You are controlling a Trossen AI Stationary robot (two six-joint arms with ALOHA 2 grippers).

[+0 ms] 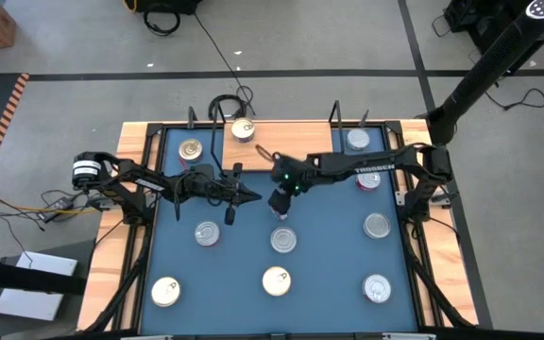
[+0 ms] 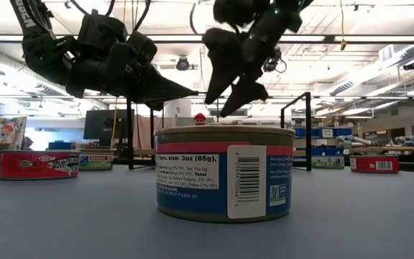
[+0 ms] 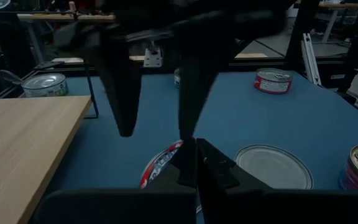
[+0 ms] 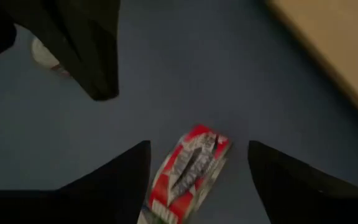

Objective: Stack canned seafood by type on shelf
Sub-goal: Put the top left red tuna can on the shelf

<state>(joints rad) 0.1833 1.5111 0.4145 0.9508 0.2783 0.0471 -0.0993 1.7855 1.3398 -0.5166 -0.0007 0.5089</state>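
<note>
The right claw [image 1: 279, 205] hangs spread above a red-sided tin [image 4: 188, 165] lying on the blue counter [image 1: 329, 246], near the shelf [image 1: 291, 140]. The left claw [image 1: 253, 195], pressed together, hovers just beside it.

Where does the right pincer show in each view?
High: right pincer at table centre, just off the shelf board.
Low: top centre, above the front can.
Left wrist: upper middle, fingers hanging down.
Right wrist: along the bottom, open.
Landmark: the shelf board, a light-wood edge in both wrist views.
</note>
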